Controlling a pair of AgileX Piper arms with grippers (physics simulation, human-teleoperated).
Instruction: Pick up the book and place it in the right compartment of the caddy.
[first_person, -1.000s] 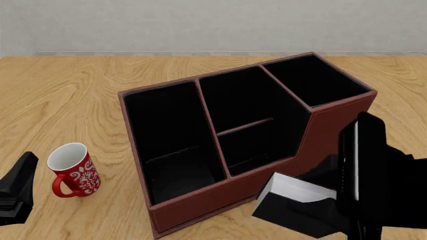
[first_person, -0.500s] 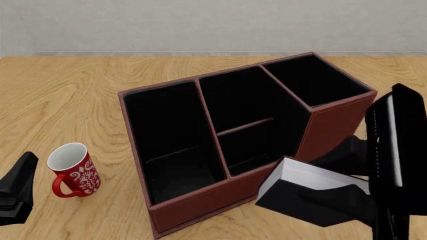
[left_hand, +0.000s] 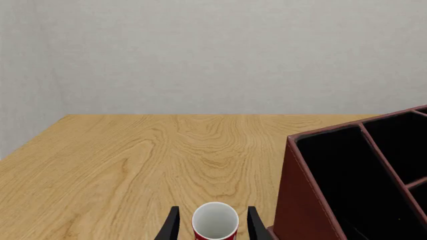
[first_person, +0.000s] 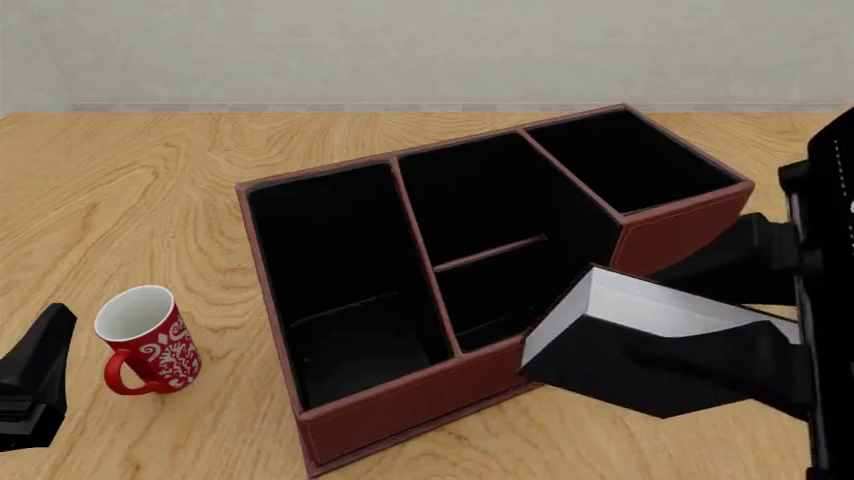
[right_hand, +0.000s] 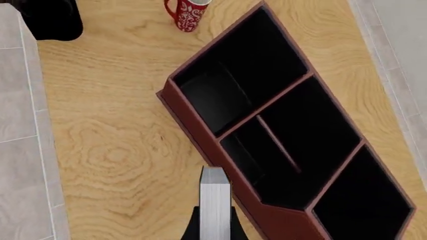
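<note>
The book (first_person: 650, 345) hangs in the air off the tabletop (first_person: 160, 200), gripped at its spine end by the right claw (right_hand: 215, 227), page edges up and its long axis tilted, free end pointing left toward the caddy (first_person: 441, 400). It sits just near of the caddy's near-right wall; the right compartment (first_person: 627, 160) lies farther and slightly right of it, so I judge the carry goes up and away. The left claw (left_hand: 211, 227) is open, its fingers left of the red mug (first_person: 144, 340), well apart from the book
</note>
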